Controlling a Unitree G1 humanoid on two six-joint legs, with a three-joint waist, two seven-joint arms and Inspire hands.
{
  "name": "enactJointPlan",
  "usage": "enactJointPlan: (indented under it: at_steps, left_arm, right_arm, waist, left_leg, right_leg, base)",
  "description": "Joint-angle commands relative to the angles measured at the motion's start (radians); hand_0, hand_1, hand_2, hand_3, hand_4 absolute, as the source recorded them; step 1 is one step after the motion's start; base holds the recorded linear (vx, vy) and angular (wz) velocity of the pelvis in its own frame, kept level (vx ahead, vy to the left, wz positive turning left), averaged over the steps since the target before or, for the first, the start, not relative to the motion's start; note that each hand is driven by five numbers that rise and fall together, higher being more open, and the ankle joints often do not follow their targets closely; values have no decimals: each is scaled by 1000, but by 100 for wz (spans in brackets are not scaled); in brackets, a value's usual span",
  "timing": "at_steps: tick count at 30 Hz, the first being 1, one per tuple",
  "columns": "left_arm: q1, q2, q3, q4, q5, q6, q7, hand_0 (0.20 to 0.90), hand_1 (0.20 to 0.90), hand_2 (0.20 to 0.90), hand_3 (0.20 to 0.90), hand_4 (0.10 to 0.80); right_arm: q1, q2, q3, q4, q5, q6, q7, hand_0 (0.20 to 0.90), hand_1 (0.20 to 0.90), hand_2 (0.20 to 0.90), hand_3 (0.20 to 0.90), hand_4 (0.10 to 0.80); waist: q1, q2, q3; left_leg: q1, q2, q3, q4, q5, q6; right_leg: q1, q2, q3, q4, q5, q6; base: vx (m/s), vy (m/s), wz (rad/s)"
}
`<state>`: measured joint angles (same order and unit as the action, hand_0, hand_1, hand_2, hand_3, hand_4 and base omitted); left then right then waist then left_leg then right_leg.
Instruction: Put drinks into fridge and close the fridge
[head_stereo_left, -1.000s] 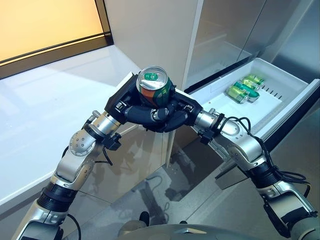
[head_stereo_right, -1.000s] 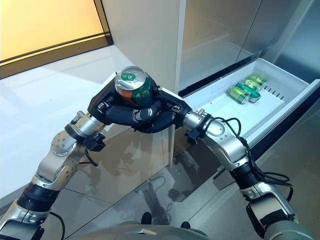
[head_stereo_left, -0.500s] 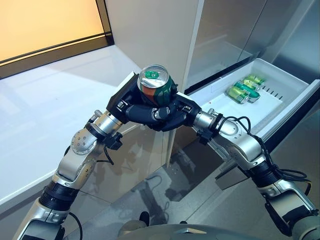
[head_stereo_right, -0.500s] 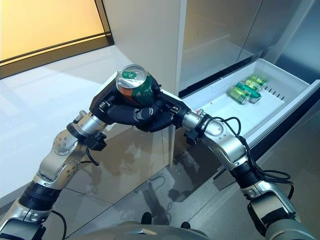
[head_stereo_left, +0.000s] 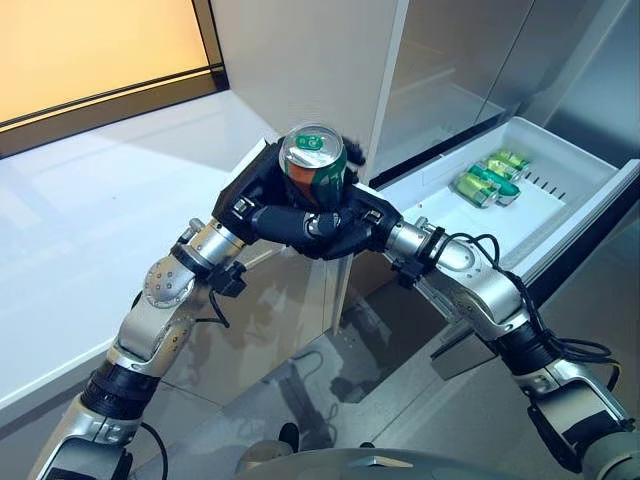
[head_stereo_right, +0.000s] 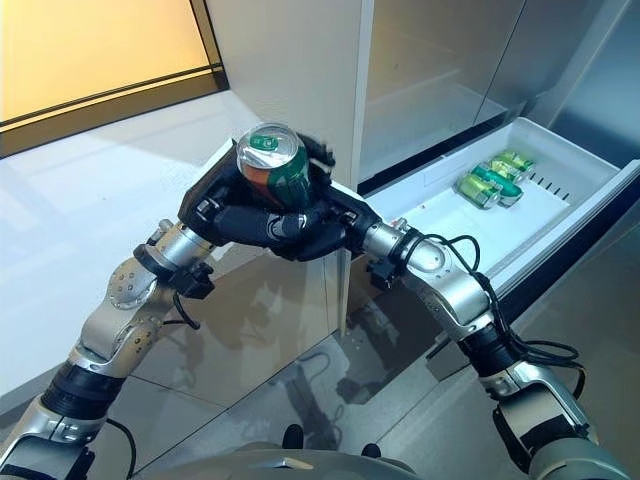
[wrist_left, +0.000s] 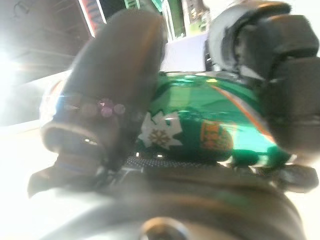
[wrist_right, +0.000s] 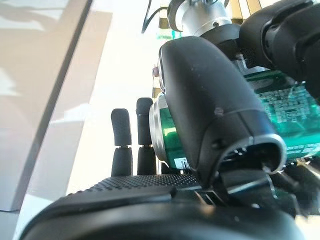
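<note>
A green drink can (head_stereo_left: 313, 160) with a silver top is held up between both hands, left of the open fridge drawer (head_stereo_left: 585, 225). My left hand (head_stereo_left: 250, 205) has its thumb and fingers curled round the can (wrist_left: 210, 130). From the other side my right hand (head_stereo_left: 365, 225) cups the can (wrist_right: 280, 105): its thumb (wrist_right: 215, 100) lies on the can and its fingers (wrist_right: 121, 135) stand straight past it. The can top tips slightly away from the drawer.
Three green cans (head_stereo_left: 485, 180) lie in the far part of the white drawer, whose front part is bare. A white counter (head_stereo_left: 90, 220) runs along the left. A tall pale cabinet panel (head_stereo_left: 300, 60) stands behind the hands.
The can has risen a little and tipped. Dark fingers now stand up behind it on the drawer side. Both arms have hardly moved.
</note>
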<state>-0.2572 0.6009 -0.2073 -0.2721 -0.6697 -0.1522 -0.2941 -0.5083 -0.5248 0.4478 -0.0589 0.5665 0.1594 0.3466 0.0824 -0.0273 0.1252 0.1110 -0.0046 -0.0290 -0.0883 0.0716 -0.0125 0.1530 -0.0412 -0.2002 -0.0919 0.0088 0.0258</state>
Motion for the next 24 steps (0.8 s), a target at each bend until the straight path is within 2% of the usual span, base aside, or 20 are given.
enactJointPlan:
  at_steps: [1,16,24]
  left_arm:
    - [-171,-35,12,-51,-57,-121,4,900,900,900,900,800]
    - [-109,-13,89,-32,-32,-138,46,900,900,900,900,800]
    - [13,-32,185,-11,-3,-158,114,900,900,900,900,800]
  right_arm:
    - [-178,87,-64,-76,62,-162,-35,300,300,300,200,100]
    - [-169,70,-148,-115,55,-248,-163,300,300,300,200,100]
    - [-135,49,-229,-211,73,-277,-181,300,300,300,200,100]
  waist:
    - [-8,0,-106]
    - [-3,2,-108]
    - [3,2,-108]
  left_leg:
    - [18,-38,-43,1,-109,11]
    - [16,-37,-47,1,-108,11]
    - [13,-37,-52,1,-108,13]
  right_leg:
    - [-5,-7,27,10,-12,46]
    - [-5,-3,29,8,-13,43]
    - [-8,-1,31,9,-13,41]
  base:
    - [-33,2,0]
    - [0,0,0]
    - [0,0,0]
